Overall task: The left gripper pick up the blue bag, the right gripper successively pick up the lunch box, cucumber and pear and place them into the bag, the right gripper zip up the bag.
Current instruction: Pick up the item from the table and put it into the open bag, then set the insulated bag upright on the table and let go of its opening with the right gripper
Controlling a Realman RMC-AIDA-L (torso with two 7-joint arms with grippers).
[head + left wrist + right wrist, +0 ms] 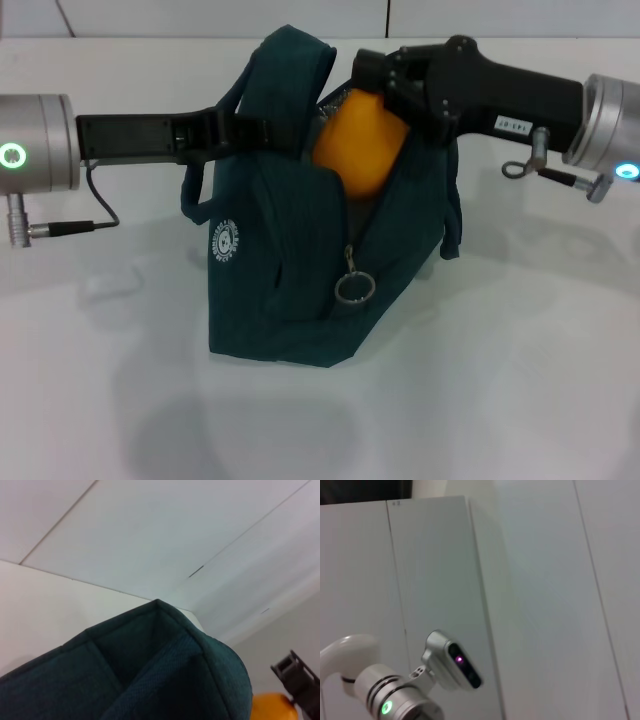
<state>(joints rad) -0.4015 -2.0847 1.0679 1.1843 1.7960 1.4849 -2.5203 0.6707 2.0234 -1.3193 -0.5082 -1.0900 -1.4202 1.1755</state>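
- The pear (362, 140) sits in the open mouth of the blue bag (290, 270), centre of the head view; only its orange upper part shows, the rest hidden behind the bag's front panel
- The right tool (385, 85) comes in from the upper right and grips the top of the pear; its fingertips are partly hidden by the fruit
- The left tool (275, 130) reaches in from the left and is closed on the bag's upper edge near a handle, its tips lost in the fabric
- The bag's contents below the pear cannot be seen
- A round white logo (227, 241) marks the bag's front, its lettering unreadable; a metal ring zipper pull (353, 288) hangs near it
- The white label (510, 124) on the right arm is too small to read
- The bag stands on the white tabletop (500, 380)
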